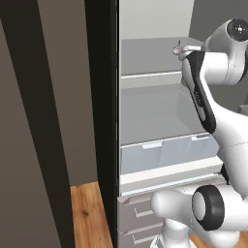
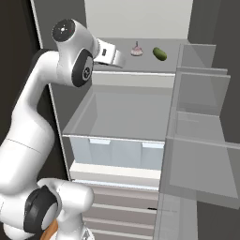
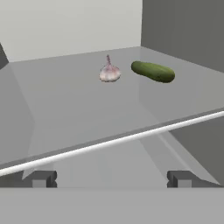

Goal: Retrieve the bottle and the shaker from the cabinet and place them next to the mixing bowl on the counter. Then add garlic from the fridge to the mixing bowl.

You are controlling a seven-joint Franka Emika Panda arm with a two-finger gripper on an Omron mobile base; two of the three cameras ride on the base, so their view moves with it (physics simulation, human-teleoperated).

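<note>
The fridge (image 2: 123,110) stands open in front of me, with pale grey shelves inside. A pinkish-white garlic bulb (image 3: 109,72) (image 2: 136,50) sits upright on the top shelf, toward the back. My gripper (image 3: 111,178) is open and empty. It hovers just outside the shelf's white front edge (image 3: 131,136), level with the garlic and still well short of it. In the left base view the garlic (image 1: 177,48) peeks out beside my hand. The bottle, shaker, cabinet, mixing bowl and counter are out of view.
A green cucumber (image 3: 153,71) (image 2: 160,53) lies just right of the garlic on the same shelf. Clear drawers (image 2: 117,152) sit below the wide middle shelf. The open fridge door with its bins (image 2: 201,140) stands at the right, and a dark panel (image 1: 101,97) at the left.
</note>
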